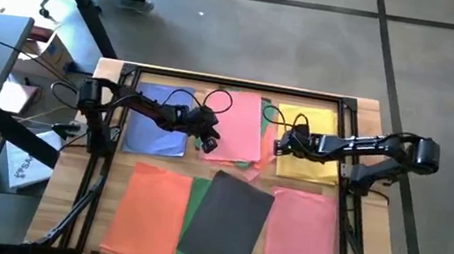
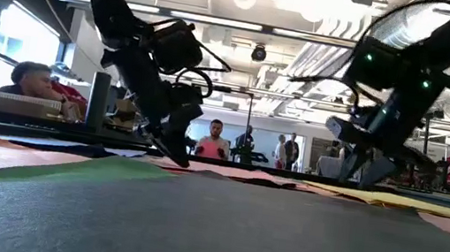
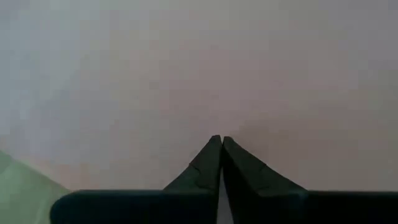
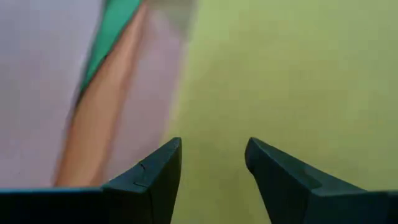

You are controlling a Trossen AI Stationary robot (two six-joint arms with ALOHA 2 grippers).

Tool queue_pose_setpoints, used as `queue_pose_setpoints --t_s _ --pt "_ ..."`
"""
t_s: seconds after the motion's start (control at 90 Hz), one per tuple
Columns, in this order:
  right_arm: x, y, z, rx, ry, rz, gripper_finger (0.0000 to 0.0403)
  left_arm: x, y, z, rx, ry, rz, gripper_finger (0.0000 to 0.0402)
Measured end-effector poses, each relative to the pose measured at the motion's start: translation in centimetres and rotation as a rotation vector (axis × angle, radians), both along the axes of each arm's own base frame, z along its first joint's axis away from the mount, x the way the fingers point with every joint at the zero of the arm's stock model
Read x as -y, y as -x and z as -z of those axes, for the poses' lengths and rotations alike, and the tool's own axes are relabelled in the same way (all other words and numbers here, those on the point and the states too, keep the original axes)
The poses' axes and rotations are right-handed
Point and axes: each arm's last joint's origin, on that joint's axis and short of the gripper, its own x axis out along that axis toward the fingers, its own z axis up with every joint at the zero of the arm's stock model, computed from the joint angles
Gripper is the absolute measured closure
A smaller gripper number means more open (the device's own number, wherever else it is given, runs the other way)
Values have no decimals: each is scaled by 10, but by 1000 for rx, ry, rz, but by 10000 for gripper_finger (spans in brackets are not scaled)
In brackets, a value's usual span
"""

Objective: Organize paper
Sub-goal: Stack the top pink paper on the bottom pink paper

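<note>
**Both grippers low over the far row of paper**

The left gripper [image 1: 207, 142] presses down at the near left corner of the far pink sheet [image 1: 241, 120], its jaws clenched tip to tip against the paper with nothing visibly between them. The right gripper [image 1: 281, 143] hangs over the near left part of the yellow sheet [image 1: 313, 148], jaws released. A blue sheet [image 1: 156, 122] lies at far left on the tabletop [image 1: 65, 202]. In the near row lie an orange sheet [image 1: 148, 214], a dark grey sheet [image 1: 227, 221] overlapping a green one [image 1: 197, 203], and another pink sheet [image 1: 302, 236].
</note>
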Motion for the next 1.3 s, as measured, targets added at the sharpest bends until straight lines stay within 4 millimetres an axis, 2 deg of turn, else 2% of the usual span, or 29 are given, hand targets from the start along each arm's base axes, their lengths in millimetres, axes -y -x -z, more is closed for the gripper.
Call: queue_pose_setpoints --t_s 0.178,0.333,0.489,0.644,0.833,0.978,1.178,1.3 --pt "2 -22 -24 87 -40 -169 226 2 2 -21 52 -27 22 402" --pt "4 -40 -39 253 -66 -243 226 5 4 -34 91 -12 81 402" --pt "14 -50 -25 310 -181 -239 226 7 1 -27 91 68 195 402" --pt "26 -51 2 251 -268 -171 226 7 1 -10 29 86 230 402" --pt "33 -59 18 294 -345 -182 226 7 -2 2 1 92 249 402" --pt "35 -66 21 296 -369 -188 226 7 -3 4 -6 84 261 402" --pt "38 -78 8 334 -396 -231 226 7 -3 4 -5 79 261 402" --pt "39 -82 -2 267 -423 -235 226 7 -3 4 -6 80 263 402"
